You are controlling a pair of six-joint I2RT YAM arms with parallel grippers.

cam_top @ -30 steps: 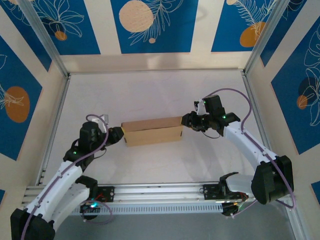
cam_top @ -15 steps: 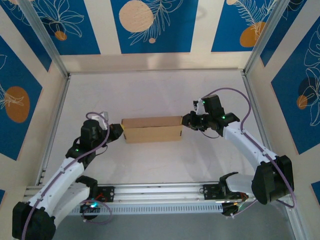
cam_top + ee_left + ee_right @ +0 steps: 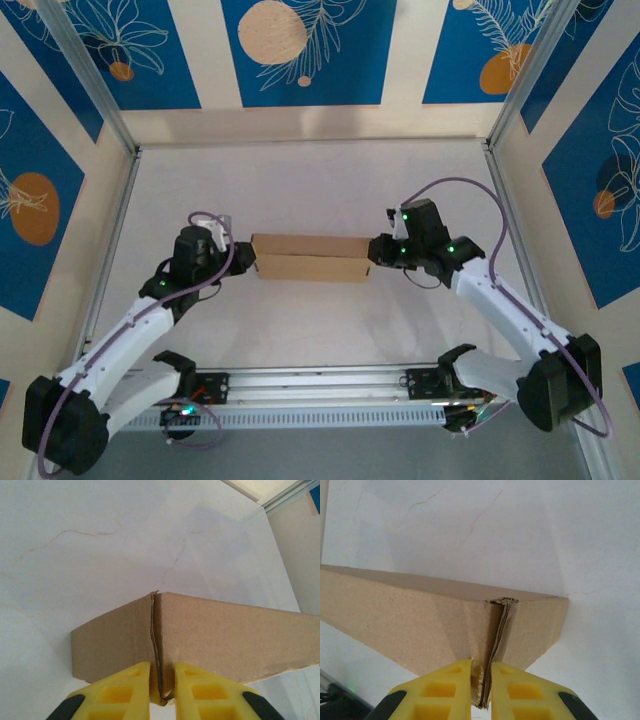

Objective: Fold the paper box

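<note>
While one paper box (image 3: 308,258) is folded (carton-shaped) | left fingers (image 3: 120,692) pinch one end | right fingers (image 3: 442,690) the other

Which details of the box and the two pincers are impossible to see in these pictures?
Inside of the box: all views, its own walls hide it.
Box's far end: left wrist view, cut by the right edge; right wrist view, cut by the left edge.
Grip of left pincer and right pincer: top view, too small.
Depth of cardboard between the fingers: wrist views, cut by the bottom edge.
</note>
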